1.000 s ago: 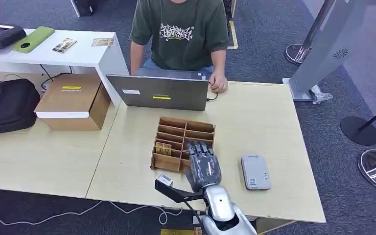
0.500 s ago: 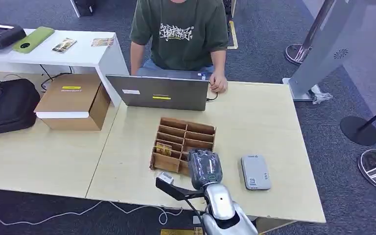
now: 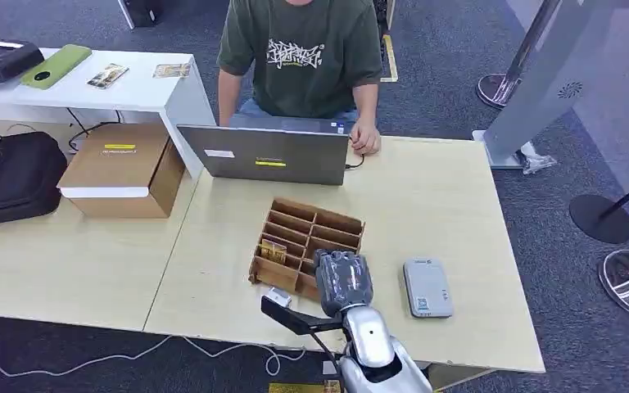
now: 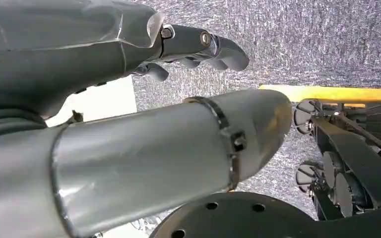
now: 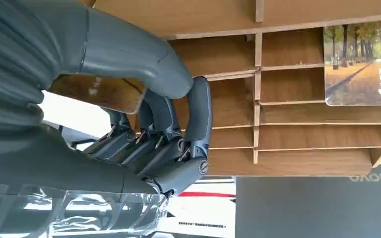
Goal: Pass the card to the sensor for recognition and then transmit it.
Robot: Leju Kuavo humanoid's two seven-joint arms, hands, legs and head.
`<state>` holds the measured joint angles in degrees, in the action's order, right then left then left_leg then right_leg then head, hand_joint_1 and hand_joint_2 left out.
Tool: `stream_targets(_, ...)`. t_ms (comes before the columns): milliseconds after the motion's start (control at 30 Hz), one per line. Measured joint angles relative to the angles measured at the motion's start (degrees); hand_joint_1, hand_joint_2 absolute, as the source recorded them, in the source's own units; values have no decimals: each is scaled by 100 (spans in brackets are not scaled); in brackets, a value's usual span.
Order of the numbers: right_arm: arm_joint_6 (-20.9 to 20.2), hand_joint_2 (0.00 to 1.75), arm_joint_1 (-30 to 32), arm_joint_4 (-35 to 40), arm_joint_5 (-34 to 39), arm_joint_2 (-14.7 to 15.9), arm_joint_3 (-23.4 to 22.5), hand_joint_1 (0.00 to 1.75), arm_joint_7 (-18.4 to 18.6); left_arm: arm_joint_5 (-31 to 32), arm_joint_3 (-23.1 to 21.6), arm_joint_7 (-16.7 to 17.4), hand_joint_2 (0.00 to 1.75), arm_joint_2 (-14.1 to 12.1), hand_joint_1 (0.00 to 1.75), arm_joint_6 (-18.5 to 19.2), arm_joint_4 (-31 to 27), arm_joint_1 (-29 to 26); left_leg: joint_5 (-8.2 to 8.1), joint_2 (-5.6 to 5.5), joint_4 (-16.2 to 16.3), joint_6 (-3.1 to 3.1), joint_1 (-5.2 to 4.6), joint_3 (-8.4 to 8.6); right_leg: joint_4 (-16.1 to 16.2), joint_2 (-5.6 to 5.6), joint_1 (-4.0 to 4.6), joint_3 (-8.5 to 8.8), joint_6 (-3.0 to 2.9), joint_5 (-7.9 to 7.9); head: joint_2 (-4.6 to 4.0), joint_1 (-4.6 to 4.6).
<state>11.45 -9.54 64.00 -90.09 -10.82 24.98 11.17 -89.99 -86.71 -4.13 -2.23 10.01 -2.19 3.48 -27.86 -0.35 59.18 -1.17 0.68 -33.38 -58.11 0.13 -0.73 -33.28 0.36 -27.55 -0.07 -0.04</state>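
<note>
Right hand [image 3: 343,281] curled around a brown card [image 5: 96,91], low in the middle, at the wooden box [image 3: 307,243]. Grey sensor [image 3: 427,287] beside it, laptop [image 3: 265,154] higher up. Left hand [image 4: 129,44] held loose, gripping nothing.

Right hand [image 3: 343,281] covers the rack's [image 3: 306,245] near right slots; held contents indeterminate. Card [image 5: 362,64] cut by the frame edge. Reader [image 3: 427,287] markings illegible.
</note>
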Motion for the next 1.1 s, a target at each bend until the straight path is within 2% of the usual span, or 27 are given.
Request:
stream_targets(233, 48, 175, 57, 146, 15, 0, -20, 169, -15, 0, 0, 0, 0, -2, 0, 2, 0, 0, 0, 0, 0, 0, 0, 0, 0, 0, 0, 0, 0, 0, 0, 0)
stream_targets(267, 50, 175, 63, 162, 15, 0, -22, 175, -20, 0, 0, 0, 0, 0, 0, 2, 0, 0, 0, 0, 0, 0, 0, 0, 0, 0, 0, 0, 0, 0, 0, 0)
stream_targets(300, 55, 175, 66, 173, 15, 0, -24, 169, -22, 0, 0, 0, 0, 0, 0, 2, 0, 0, 0, 0, 0, 0, 0, 0, 0, 0, 0, 0, 0, 0, 0, 0)
stream_targets(333, 55, 175, 68, 179, 15, 0, -26, 143, -22, 0, 0, 0, 0, 0, 0, 2, 0, 0, 0, 0, 0, 0, 0, 0, 0, 0, 0, 0, 0, 0, 0, 0)
stream_targets(367, 55, 175, 70, 184, 15, 0, -28, 23, -24, 0, 0, 0, 0, -2, 0, 2, 0, 0, 0, 0, 0, 0, 0, 0, 0, 0, 0, 0, 0, 0, 0, 0)
stream_targets(400, 55, 175, 75, 195, 15, 0, -31, 0, -26, 0, 0, 0, 0, -2, 0, 4, 0, 0, 0, 0, 0, 0, 0, 0, 0, 0, 0, 0, 0, 0, 0, 0)
stream_targets(1100, 61, 175, 103, 271, 15, 0, -48, 0, -107, 0, 30, 2, 0, -2, 0, -7, 0, 1, 0, 0, 0, 0, 0, 0, 0, 0, 0, 0, 0, 0, 0, 0)
